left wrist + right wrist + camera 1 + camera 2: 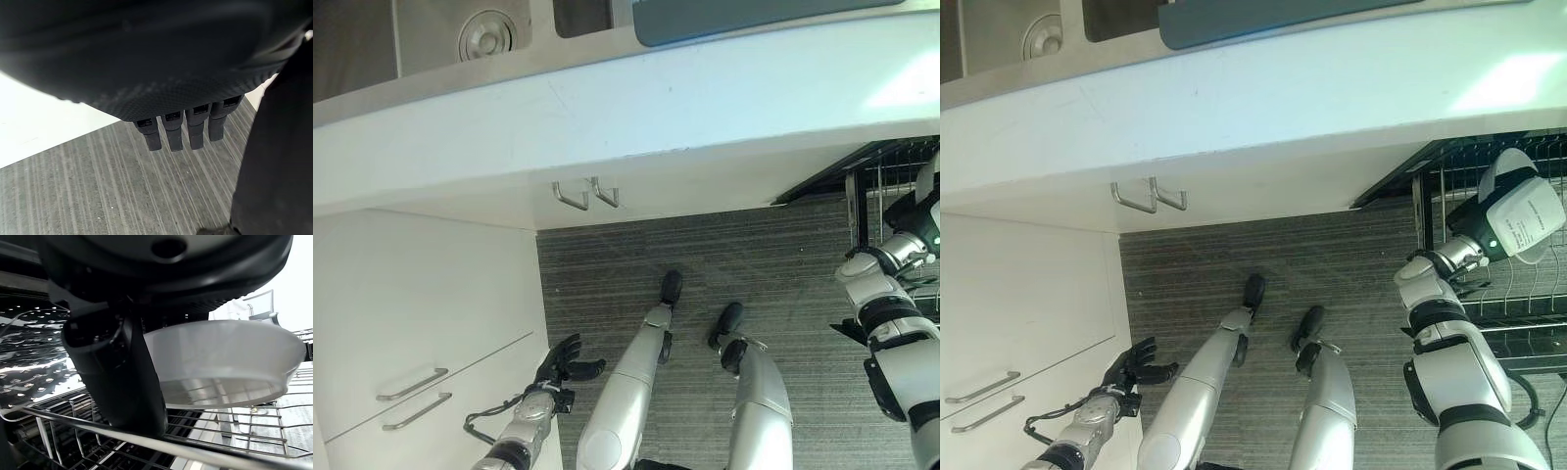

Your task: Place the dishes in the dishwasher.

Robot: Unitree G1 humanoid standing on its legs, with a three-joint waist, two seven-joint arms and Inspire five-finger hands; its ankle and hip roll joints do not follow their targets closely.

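we judge we are loading: our right hand [1477, 227] pinches the white bowl [1525, 217] over the dishwasher rack [1528, 313] at right, next lowering it between tines, while our left hand [558, 360] hangs relaxed.

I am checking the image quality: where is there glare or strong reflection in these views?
In the right eye view, a bright glare patch sits on the white countertop near its right end. In the right wrist view, the dishwasher's perforated metal wall mirrors light in shiny spots, and the white bowl in the right hand shows soft reflections.
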